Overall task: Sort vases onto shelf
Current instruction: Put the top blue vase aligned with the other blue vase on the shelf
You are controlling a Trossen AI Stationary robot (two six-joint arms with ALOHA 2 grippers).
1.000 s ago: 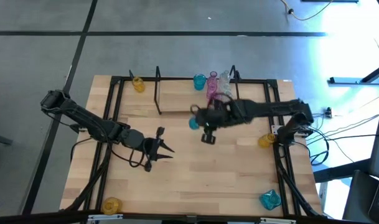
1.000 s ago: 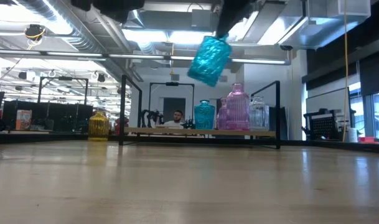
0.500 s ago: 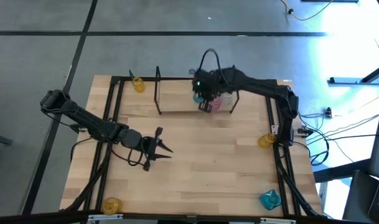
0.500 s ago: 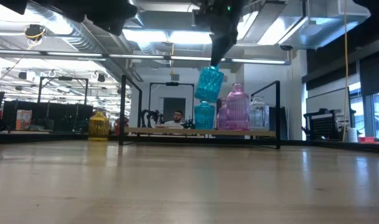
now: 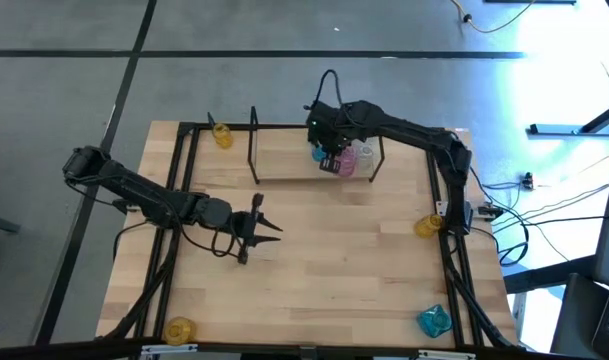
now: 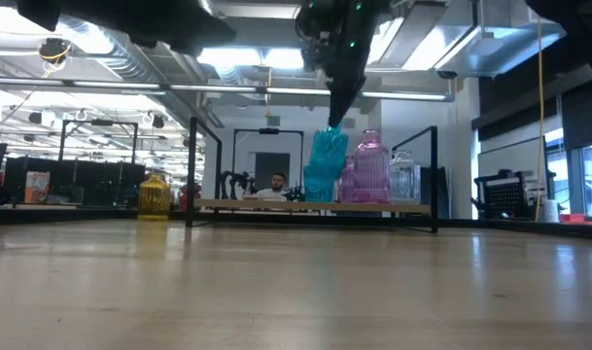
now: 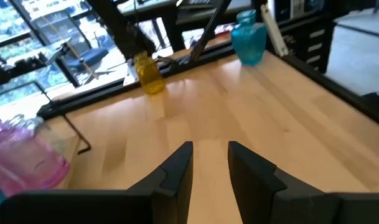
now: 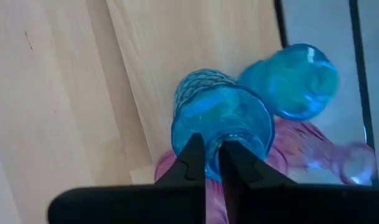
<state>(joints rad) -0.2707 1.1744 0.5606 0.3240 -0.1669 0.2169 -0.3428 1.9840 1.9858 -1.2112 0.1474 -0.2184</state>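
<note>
**Right jaws pinching teal vase over shelf; left jaws spread, holding nothing**

Jaws: right gripper [image 8: 211,163] fingers pressed on the rim of a teal-blue translucent glass vase [image 8: 221,121], neck up toward the wrist, body hanging below. Left gripper [image 7: 209,163] fingers spread with a gap between, nothing in them, over the bare middle-left of the wooden tabletop [image 5: 324,260].

Held teal vase [image 6: 325,165] hangs low at the low light-wood shelf with black wire uprights [image 6: 276,205], at its right part; cannot tell if its base touches the board. On the shelf: a second teal-blue glass vase [image 8: 296,81] just behind the held one, a pink translucent glass vase [image 6: 371,170] just beside it, a clear glass vase [image 6: 404,180] next right. Shelf's left part bare.

Off the shelf: a yellow glass vase [image 5: 221,135] at the table's far left corner, another yellow vase [image 5: 428,226] at the right edge, a third yellow vase [image 5: 179,328] at the near left corner, and a teal-blue vase standing at the near right corner [image 5: 434,320].
</note>
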